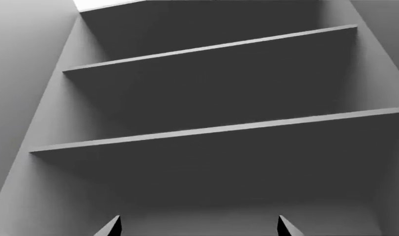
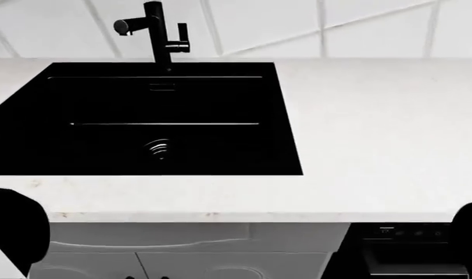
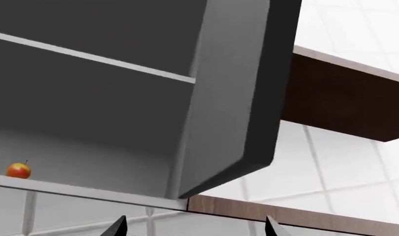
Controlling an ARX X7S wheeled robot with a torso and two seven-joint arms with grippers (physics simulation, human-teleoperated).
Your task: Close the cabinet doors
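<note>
In the right wrist view one of the cabinet doors (image 3: pixel 222 98) stands swung out from the side of an open wall cabinet (image 3: pixel 88 113). I see its plain grey inner face and dark edge, not its front. My right gripper (image 3: pixel 196 228) is open below it, touching nothing. The left wrist view looks into the open cabinet, at bare shelves (image 1: pixel 213 130). My left gripper (image 1: pixel 199 228) is open in front of them with nothing between its fingers. Open doors show at the left and right edges of that view.
An apple (image 3: pixel 18 170) lies on the cabinet's bottom shelf. The head view shows a white counter (image 2: pixel 375 139), a black sink (image 2: pixel 34 145) and a black tap (image 2: pixel 154 32). Below are a drawer front (image 2: pixel 150 235), shut lower doors (image 2: pixel 236 268) and a black appliance (image 2: pixel 407 250).
</note>
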